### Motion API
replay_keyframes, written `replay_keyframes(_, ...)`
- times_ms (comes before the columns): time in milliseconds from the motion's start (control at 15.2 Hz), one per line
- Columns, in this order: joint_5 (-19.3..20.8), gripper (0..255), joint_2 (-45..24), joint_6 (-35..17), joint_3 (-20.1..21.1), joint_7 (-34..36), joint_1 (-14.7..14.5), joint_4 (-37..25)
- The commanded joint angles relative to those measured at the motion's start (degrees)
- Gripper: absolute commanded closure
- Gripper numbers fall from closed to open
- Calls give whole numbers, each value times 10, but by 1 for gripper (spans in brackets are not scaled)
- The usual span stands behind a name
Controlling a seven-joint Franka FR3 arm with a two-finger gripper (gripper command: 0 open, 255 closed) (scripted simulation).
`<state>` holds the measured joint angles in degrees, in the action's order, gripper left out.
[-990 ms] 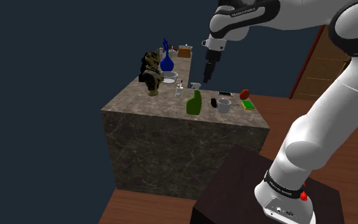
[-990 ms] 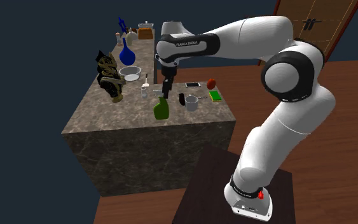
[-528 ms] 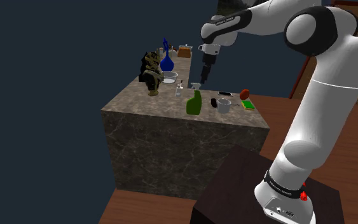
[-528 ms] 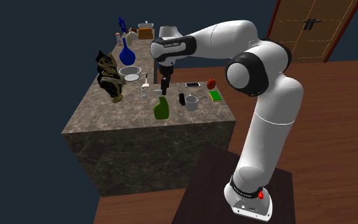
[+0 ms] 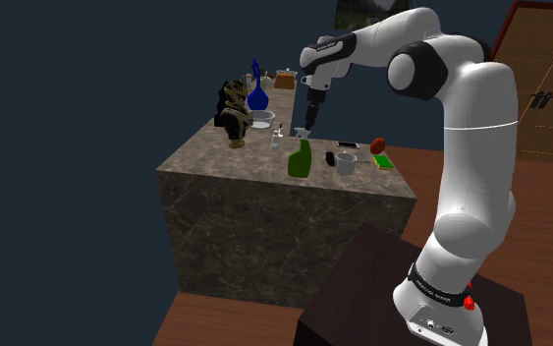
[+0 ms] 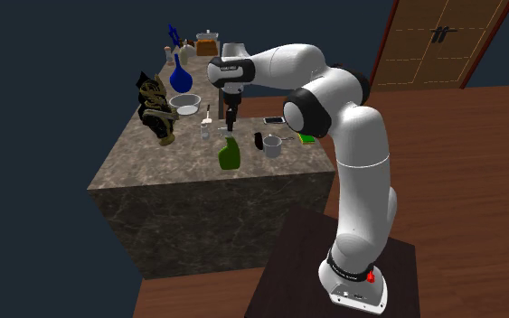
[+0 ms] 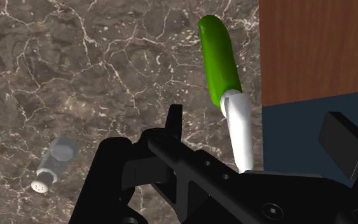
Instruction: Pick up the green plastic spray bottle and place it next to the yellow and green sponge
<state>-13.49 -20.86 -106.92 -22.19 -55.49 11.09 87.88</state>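
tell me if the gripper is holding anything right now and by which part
Nothing is held. The gripper hangs above the green spray bottle with its jaws apart, touching nothing.

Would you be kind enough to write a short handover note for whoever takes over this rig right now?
Gripper: open and empty, hovering just above the green spray bottle, not gripping it.
Bottle: upright on the marble counter, near its front edge.
Sponge: lying near the counter's corner at the shoulder view's right, with a grey mug between it and the bottle.
Done: the approach over the bottle.
Left: lower, close on the bottle, lift it, carry it past the mug and set it down beside the sponge.
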Motion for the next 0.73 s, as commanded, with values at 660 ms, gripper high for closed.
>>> replay_keyframes(660, -9, 0, -18, -48, 4, -8, -1, 32)
